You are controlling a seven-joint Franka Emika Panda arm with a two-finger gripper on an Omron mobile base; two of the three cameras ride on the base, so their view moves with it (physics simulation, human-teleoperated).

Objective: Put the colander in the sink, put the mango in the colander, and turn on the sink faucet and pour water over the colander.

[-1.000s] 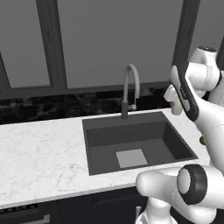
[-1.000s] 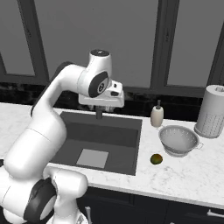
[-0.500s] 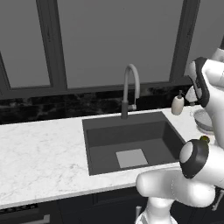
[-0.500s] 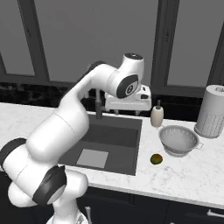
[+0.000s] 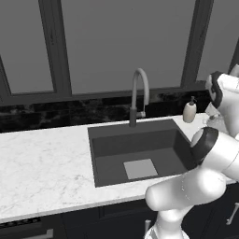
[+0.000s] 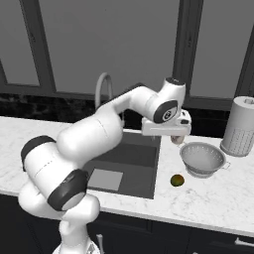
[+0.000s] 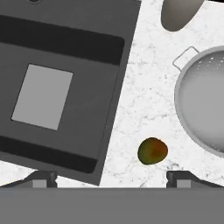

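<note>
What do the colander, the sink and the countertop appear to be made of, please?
Colander: probably metal, with a pale grey satin sheen and fine perforations. Sink: matte dark grey, possibly composite or coated metal, with no gloss. Countertop: white with grey veining, resembling polished marble or stone.

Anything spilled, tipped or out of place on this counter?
Nothing stands out. The colander sits upright on the counter right of the sink, the mango lies in front of it, apart, and the faucet is dry.
</note>
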